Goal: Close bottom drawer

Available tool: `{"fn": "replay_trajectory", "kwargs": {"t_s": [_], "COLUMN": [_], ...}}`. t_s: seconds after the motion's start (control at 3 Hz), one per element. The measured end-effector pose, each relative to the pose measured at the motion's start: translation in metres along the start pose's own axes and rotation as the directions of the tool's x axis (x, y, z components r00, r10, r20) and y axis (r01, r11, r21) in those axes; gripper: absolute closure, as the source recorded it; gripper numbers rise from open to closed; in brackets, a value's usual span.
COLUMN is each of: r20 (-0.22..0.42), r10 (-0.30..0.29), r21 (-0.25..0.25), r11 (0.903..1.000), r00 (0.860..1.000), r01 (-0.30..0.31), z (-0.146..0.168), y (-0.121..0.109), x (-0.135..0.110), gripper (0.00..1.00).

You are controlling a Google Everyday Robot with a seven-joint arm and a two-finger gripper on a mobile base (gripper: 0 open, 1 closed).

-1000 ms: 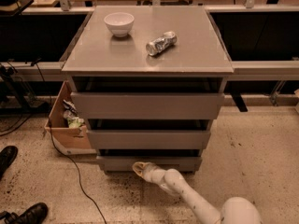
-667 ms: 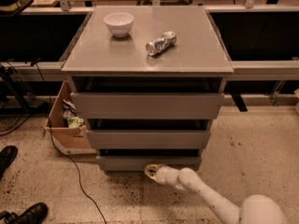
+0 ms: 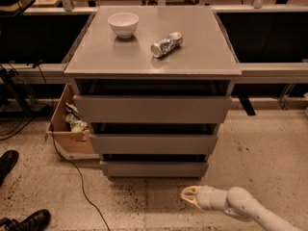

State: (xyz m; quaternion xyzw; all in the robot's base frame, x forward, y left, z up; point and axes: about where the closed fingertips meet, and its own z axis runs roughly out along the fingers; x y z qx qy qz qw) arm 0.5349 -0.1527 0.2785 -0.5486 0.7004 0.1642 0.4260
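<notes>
The bottom drawer [image 3: 154,169] is the lowest and narrowest grey front of the three-drawer cabinet, just above the floor. A dark gap shows above its front panel. My gripper [image 3: 188,196] is cream-coloured, low over the floor in front of the cabinet, right of the drawer's middle. It is apart from the drawer front, not touching it. The arm [image 3: 245,208] runs off to the lower right.
The mid-sized drawer [image 3: 154,143] and the tallest drawer [image 3: 153,109] sit above. A white bowl [image 3: 123,24] and a crushed can [image 3: 166,44] lie on the cabinet top [image 3: 202,57]. A cardboard box [image 3: 67,129] stands to the left, with a cable [image 3: 79,182] and shoes [image 3: 29,220] on the floor.
My gripper was at the bottom drawer's front. It has drawn back from it, moving right and toward the camera. The drawer front looks nearly unchanged.
</notes>
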Motion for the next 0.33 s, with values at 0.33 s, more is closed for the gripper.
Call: {"fn": "replay_trajectory", "kwargs": {"t_s": [0.33], "r20": [-0.013], "r10": [0.034], "r21": [0.055], "r11": [0.9979], "r00": [0.999], "r01": [-0.034], "z": [-0.0677], "y": [0.0033], "x": [-0.0047], "gripper": [1.0]}}
